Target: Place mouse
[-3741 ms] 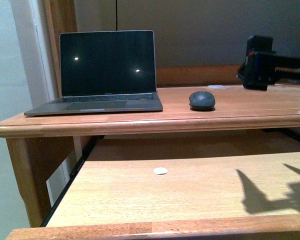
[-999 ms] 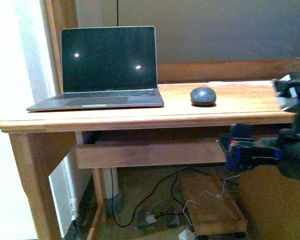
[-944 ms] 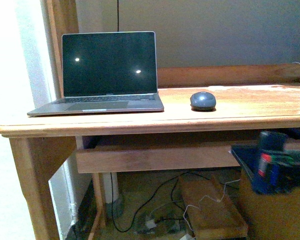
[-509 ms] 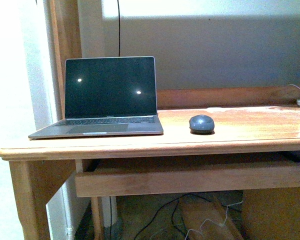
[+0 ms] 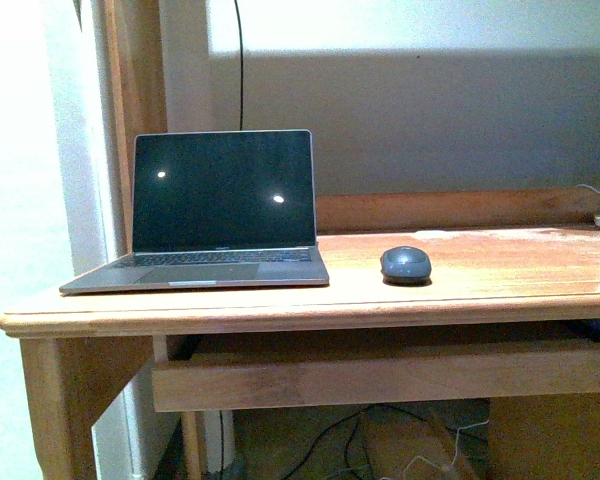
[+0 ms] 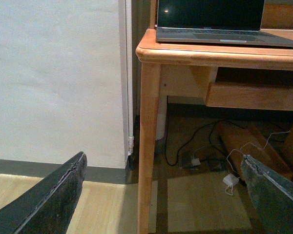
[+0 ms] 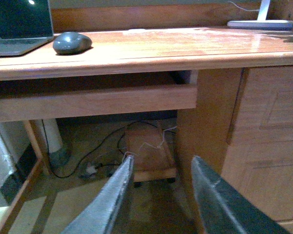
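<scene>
The dark grey oval mouse (image 5: 406, 265) lies on the wooden desk top (image 5: 500, 270), just right of the open laptop (image 5: 220, 210). It also shows in the right wrist view (image 7: 72, 43). Neither arm shows in the front view. My left gripper (image 6: 163, 187) is open and empty, low by the floor, facing the desk's left leg (image 6: 149, 141). My right gripper (image 7: 161, 195) is open and empty, below desk height, facing the space under the desk. Both are well away from the mouse.
The keyboard drawer (image 5: 380, 370) is pushed in under the desk top. A cabinet (image 7: 254, 126) closes the desk's right side. Cables and a wooden board (image 6: 234, 141) lie on the floor beneath. A white wall (image 6: 53, 78) stands left of the desk. A white device (image 7: 259, 23) sits far right.
The drawer that was pulled out is now pushed in. My right arm has dropped out of the front view. The view has shifted, so the desk top sits lower in frame. The mouse has stayed put.
</scene>
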